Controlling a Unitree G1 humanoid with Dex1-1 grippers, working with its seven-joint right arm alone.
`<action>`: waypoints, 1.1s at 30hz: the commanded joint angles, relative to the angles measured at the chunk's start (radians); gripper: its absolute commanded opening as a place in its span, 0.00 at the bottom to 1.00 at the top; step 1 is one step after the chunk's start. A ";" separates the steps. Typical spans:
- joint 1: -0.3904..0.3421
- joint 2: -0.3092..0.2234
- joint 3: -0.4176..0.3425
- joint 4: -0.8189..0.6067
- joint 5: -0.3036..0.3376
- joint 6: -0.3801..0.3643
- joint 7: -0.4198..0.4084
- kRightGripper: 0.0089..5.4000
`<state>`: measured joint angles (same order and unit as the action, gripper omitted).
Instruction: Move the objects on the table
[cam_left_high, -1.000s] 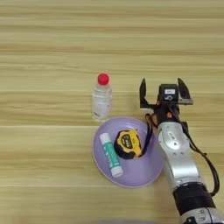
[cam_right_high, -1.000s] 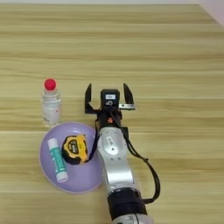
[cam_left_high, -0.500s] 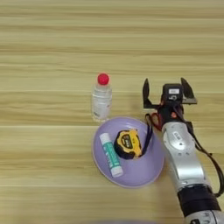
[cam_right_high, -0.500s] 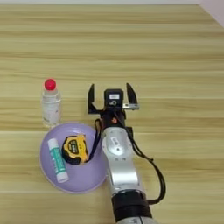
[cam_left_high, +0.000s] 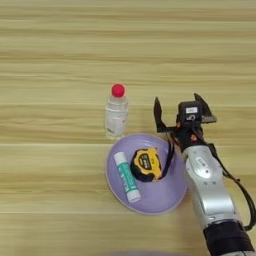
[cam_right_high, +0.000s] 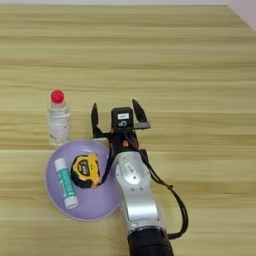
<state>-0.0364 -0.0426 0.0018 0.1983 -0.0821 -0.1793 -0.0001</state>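
Three objects lie left of the right gripper (cam_left_high: 179, 106), none held.
Bottle (cam_left_high: 116, 116) stands upright, farthest left, level with the spread, empty fingers. Glue stick (cam_left_high: 126, 176) and tape measure (cam_left_high: 146, 164) rest on the lilac plate (cam_left_high: 170, 197), left and nearer the robot; glue stick's long axis runs roughly front-to-back. Tape measure looks nearest.

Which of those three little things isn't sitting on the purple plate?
The clear bottle with the red cap: it stands upright on the table, while the glue stick and tape measure lie on the plate.
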 joint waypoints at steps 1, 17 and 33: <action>-0.026 -0.023 0.003 -0.076 0.018 0.006 0.037 0.99; -0.020 -0.042 0.094 -0.096 0.005 0.050 0.163 0.99; -0.116 -0.051 0.128 -0.028 0.028 0.097 0.276 0.99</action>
<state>-0.0794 -0.0867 0.1342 0.1920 -0.0624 -0.0706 0.2719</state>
